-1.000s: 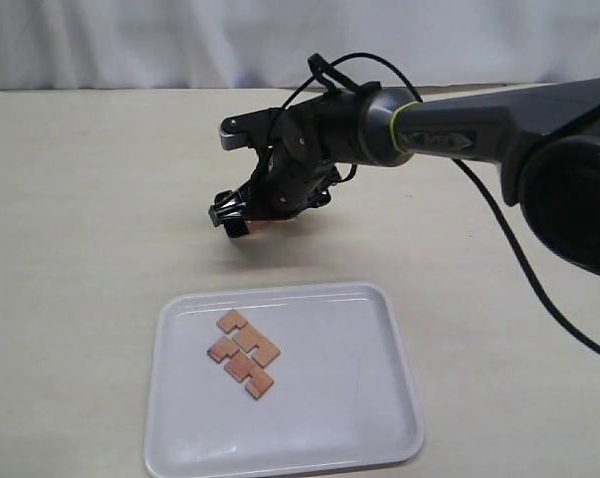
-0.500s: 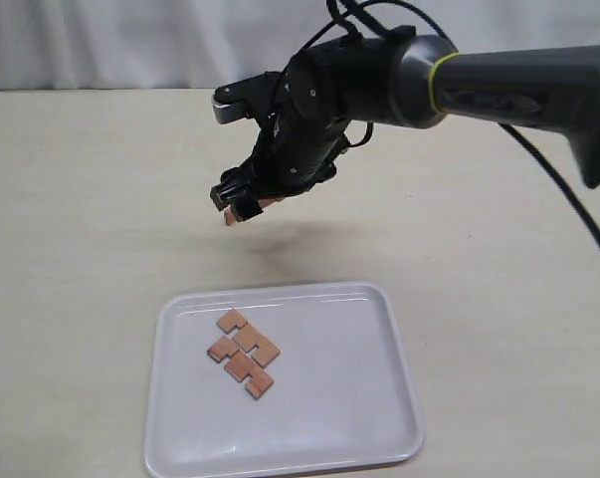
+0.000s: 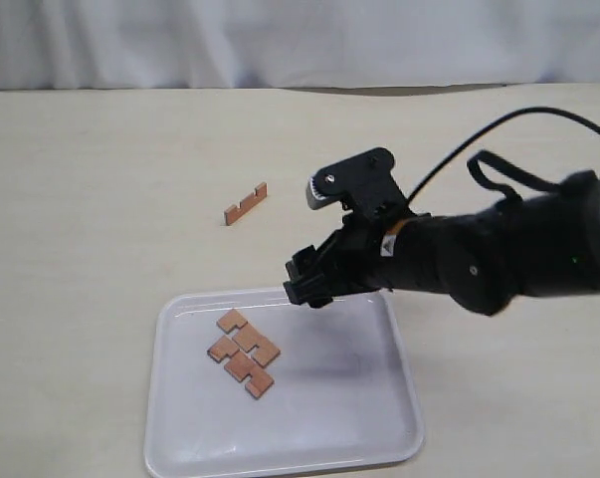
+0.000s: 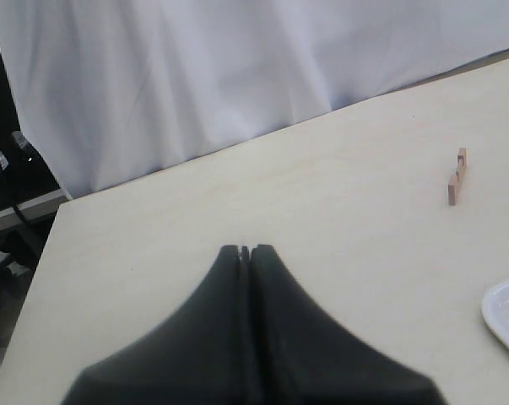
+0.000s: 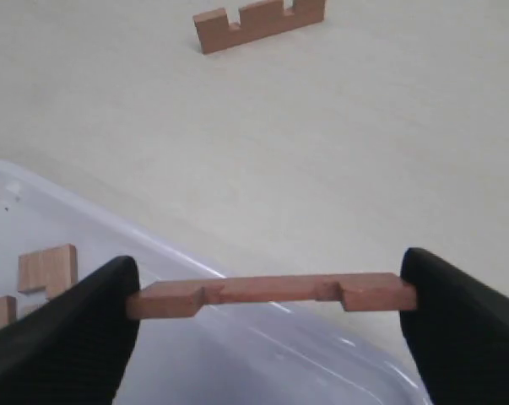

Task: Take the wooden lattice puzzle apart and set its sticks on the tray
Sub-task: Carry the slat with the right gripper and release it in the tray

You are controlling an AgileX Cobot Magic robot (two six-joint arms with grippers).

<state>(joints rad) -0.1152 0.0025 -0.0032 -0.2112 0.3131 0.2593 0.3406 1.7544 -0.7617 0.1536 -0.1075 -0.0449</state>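
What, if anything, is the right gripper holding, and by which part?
The right gripper holds one notched stick by its two ends.

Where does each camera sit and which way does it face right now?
Exterior: beyond the tray on its near side, facing across the table to the curtain; shows right gripper.
Left wrist: low over table, facing the curtain; shows shut left gripper.
Right wrist: above the tray rim, facing the table; its fingers clamp the held stick.
Shared: all see the loose stick.
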